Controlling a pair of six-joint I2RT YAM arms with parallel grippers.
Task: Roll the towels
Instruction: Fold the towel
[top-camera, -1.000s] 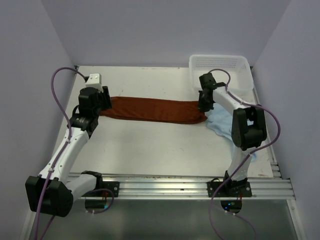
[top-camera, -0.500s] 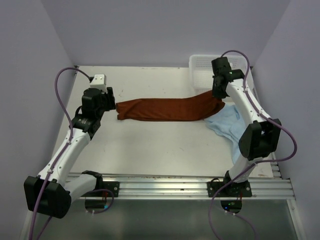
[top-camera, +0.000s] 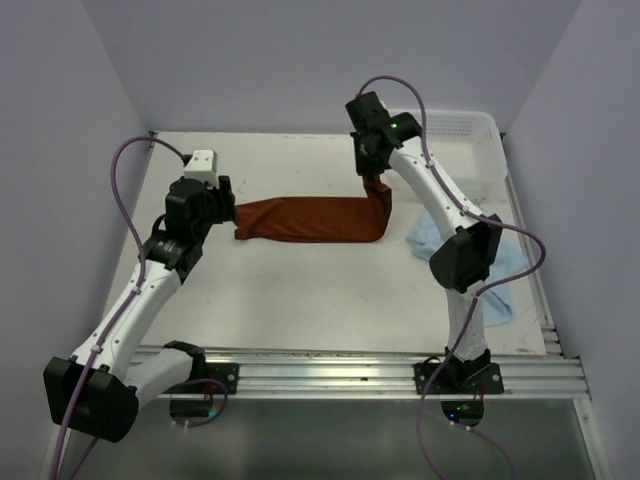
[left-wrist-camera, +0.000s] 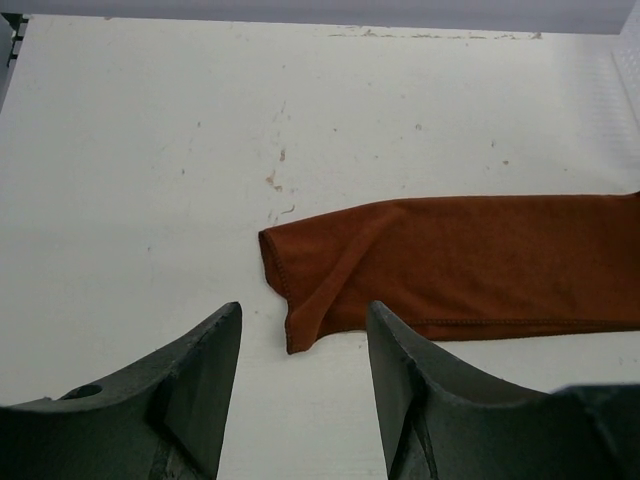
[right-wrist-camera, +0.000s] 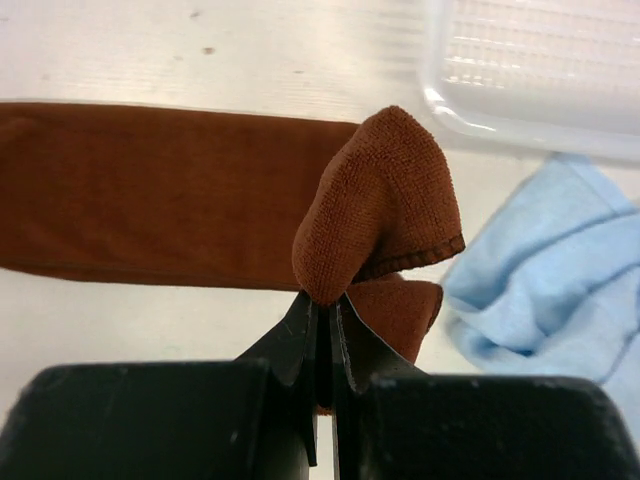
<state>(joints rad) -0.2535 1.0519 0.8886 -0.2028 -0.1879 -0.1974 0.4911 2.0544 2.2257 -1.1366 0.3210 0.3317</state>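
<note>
Pinching rust towel (right-wrist-camera: 150, 190) end, right hand (right-wrist-camera: 320, 303) aloft.

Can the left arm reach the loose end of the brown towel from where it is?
Probably yes: the left hand is open just short of the loose end of the brown towel, with only bare table between.

I see the rust-brown towel (top-camera: 310, 218) lying flat as a long band from 9 to 3 o'clock across the table (top-camera: 300, 300), with its 3 o'clock end lifted and bunched. The light blue towel (top-camera: 428, 233) lies crumpled just beside that end, at 4 o'clock.
</note>
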